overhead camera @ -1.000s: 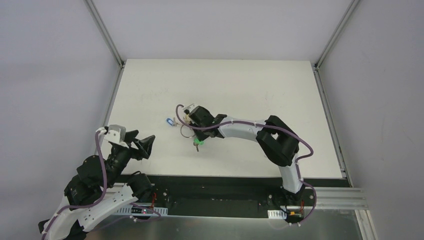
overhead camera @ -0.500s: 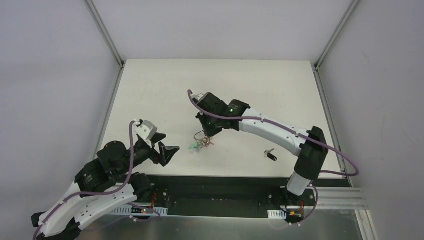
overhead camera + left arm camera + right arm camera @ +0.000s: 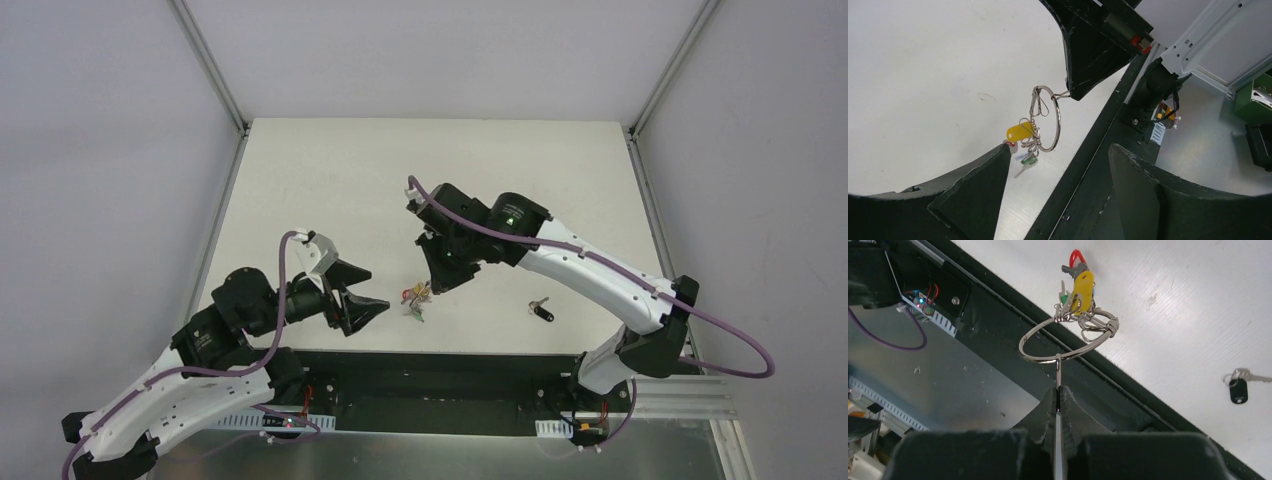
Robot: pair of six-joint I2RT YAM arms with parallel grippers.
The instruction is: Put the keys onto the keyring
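Your right gripper (image 3: pixel 1058 402) is clamped on the keyring (image 3: pixel 1058 359), holding it above the near edge of the worktop (image 3: pixel 300 180). The green-headed key (image 3: pixel 1064 298) appears to hang on it already. The black-headed key (image 3: pixel 543 311) lies loose to the right and is not yet threaded. Your left gripper (image 3: pixel 366 300) stands wide, holding nothing.

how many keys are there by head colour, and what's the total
yellow-headed key: 1
red-headed key: 1
green-headed key: 1
blue-headed key: 1
black-headed key: 1
total: 5 keys; four hang on the keyring, and the black one lies apart on the table
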